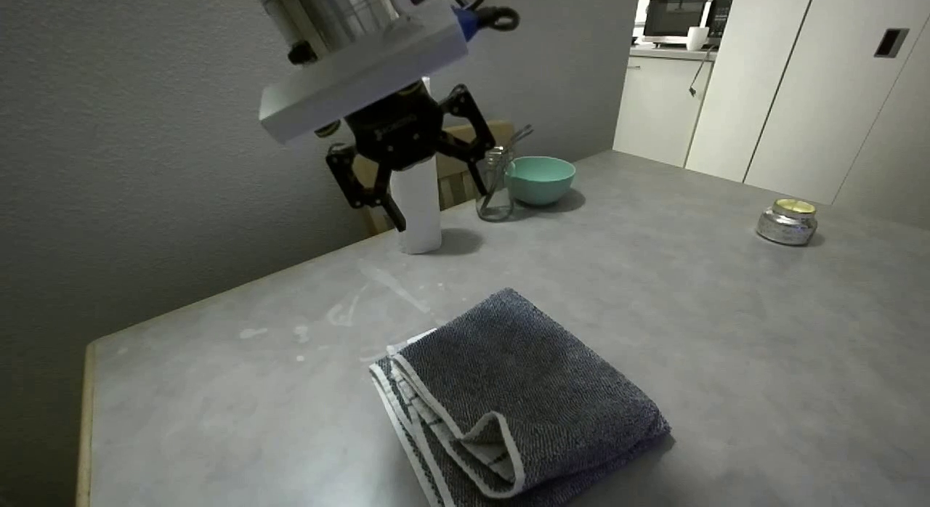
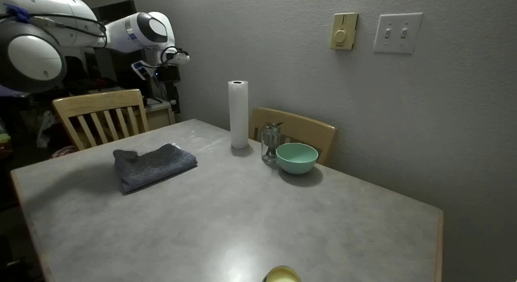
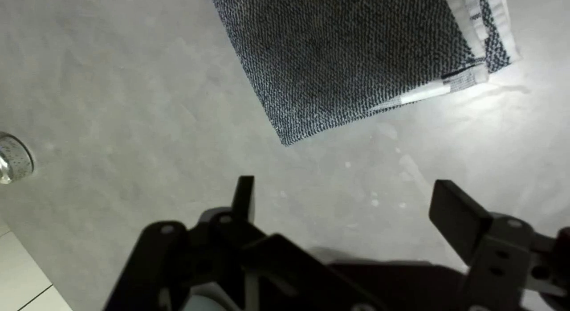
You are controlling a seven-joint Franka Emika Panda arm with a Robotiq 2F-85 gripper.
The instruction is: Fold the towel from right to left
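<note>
The tool (image 1: 444, 211) is raised above the level of the mottled grey counter (image 1: 726, 333); its two black fingers (image 3: 458, 217) are spread wide apart, with nothing held between them. The wrist view shows this gap directly; in an exterior view the tool, carried by the white robot arm (image 2: 131, 33), is turned nearly edge-on and the spread cannot be read. The dark grey rectangular cloth towel (image 1: 530, 383) lies folded in layers on the counter, well apart from the tool. Its white-hemmed striped border (image 1: 436, 420), with one edge curled back, is exposed in an exterior view; its plain dark side (image 2: 157, 169) is presented in an exterior view. The wrist view additionally shows a towel corner (image 3: 294, 128) directed toward the gap between the fingers. The upright white paper towel roll (image 2: 238, 116), the clear glass jar of metal utensils (image 2: 270, 144) and the round mint-green bowl (image 2: 297, 163) appear in both exterior views; the roll is partly hidden behind the tool in an exterior view. The silver and black microwave (image 1: 676, 17) is visible in a single exterior view; the beige rectangular thermostat (image 2: 344, 31) and the white double switch plate (image 2: 398, 33), both mounted on the grey wall (image 2: 464, 112), are likewise visible in a single exterior view
</note>
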